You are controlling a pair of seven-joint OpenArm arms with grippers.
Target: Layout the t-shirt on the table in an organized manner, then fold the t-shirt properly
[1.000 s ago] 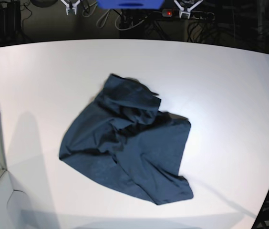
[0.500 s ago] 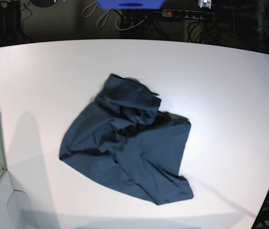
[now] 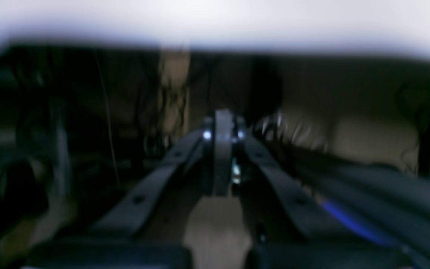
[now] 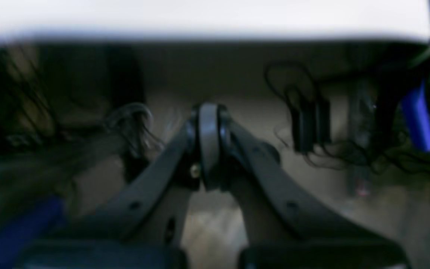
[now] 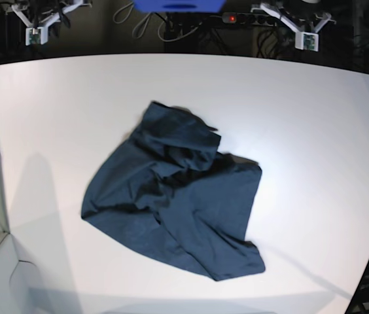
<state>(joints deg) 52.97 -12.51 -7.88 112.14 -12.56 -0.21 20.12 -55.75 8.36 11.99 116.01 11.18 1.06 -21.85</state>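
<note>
Both end effectors, left (image 3: 220, 149) and right (image 4: 207, 145), apparently closed, beyond bench (image 5: 315, 118) at 12 o'clock; t-shirt (image 5: 178, 196) crumpled, well apart.

base overhead; wrists face table (image 5: 315, 111) edge (blurred).

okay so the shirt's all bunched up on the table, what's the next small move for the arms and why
Probably bring both arms forward and down toward the t-shirt. It lies crumpled, folded over itself, mid-table, while the left gripper and right gripper sit beyond the far edge, both shut and empty. They would need to open before pinching the shirt's edges.
</note>
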